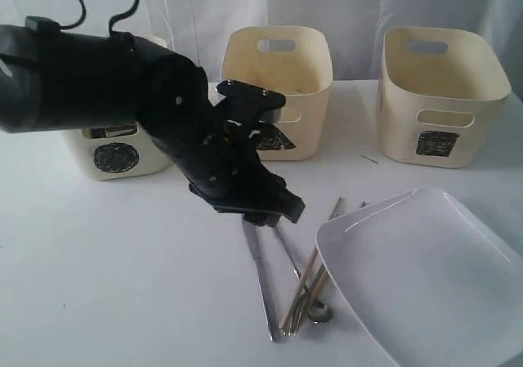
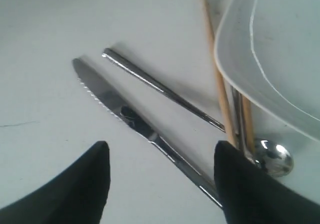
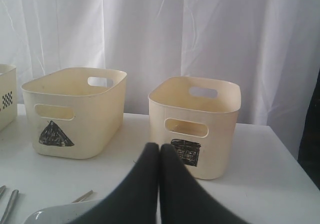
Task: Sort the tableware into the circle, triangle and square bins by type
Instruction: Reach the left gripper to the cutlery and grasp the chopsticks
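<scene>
My left gripper (image 2: 162, 151) hangs low over the table (image 1: 98, 285), fingers (image 2: 82, 189) spread wide and holding nothing, with a knife (image 2: 117, 107) lying flat between them. Just right of the knife lies a thin steel handle (image 2: 160, 87). Beyond it, the chopsticks (image 2: 218, 84) and a spoon (image 2: 272, 156) run along the left rim of the plate (image 2: 280, 49), the chopsticks partly under it. The plate itself sits near right, bare. My right gripper (image 3: 159, 151) is pressed tight together and empty, raised at the right and facing the bins. Along the far edge stand the circle bin (image 1: 114, 158) at left, mostly hidden behind my left arm, the triangle bin (image 1: 278, 81) in the middle and the square bin (image 1: 437, 89) at right. As I judge it, the sorting is partway at best. No bowl or cup shows on the table, but none of the bin floors is in view, so I cannot tell what has already gone in. The knife, the other steel pieces, the chopsticks and the plate all lie outside the bins and are left to sort. The knife, between my open fingers, is not in hand.
</scene>
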